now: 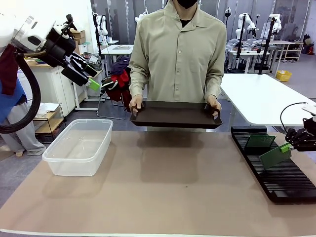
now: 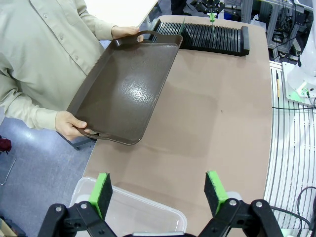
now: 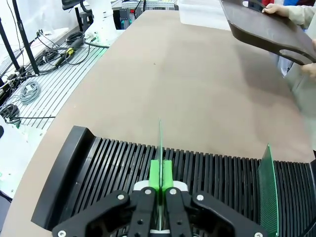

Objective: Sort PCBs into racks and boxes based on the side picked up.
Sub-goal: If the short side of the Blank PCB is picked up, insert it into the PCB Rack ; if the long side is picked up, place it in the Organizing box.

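R hand (image 3: pixel 160 174) pinched on PCB (image 3: pixel 160 143)

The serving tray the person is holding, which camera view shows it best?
The left wrist view: it looks down into the dark serving tray, showing its bare inside, rim and both gripped handles. The front view shows the tray nearly edge-on. The right wrist view catches one corner and handle.

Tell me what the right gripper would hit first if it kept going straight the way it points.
Probably the rack. The right gripper, shut on a green board, points down at the black slots just beyond the board's edge. Depth is hard to judge, but nothing else lies between.
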